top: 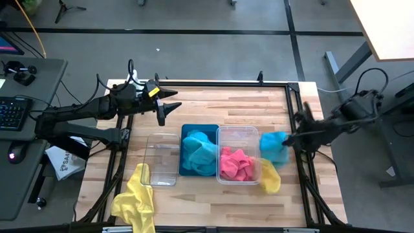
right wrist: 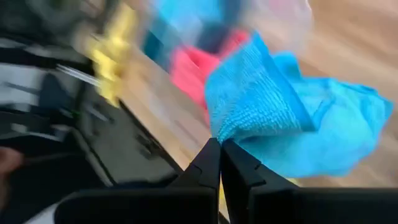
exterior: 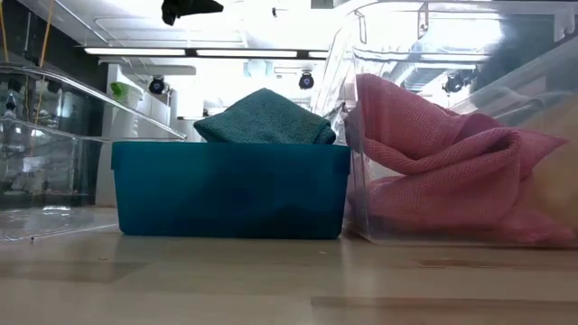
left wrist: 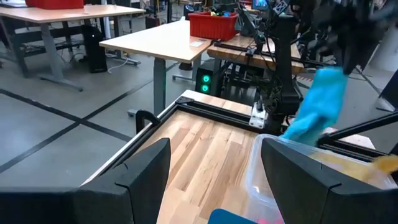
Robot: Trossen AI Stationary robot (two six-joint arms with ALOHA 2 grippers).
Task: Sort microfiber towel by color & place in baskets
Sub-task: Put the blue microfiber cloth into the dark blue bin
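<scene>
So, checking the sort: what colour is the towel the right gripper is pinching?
Cyan-blue. The right gripper is shut on the blue towel, clearest in the right wrist view.

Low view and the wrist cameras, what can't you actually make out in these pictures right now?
- Low view: yellow towels and the right gripper out of sight; the teal basket and the clear basket fill the picture.
- Right wrist view: the baskets behind the blue towel held by the right gripper are blurred.
- Left wrist view: the open left gripper covers the basket contents.
</scene>
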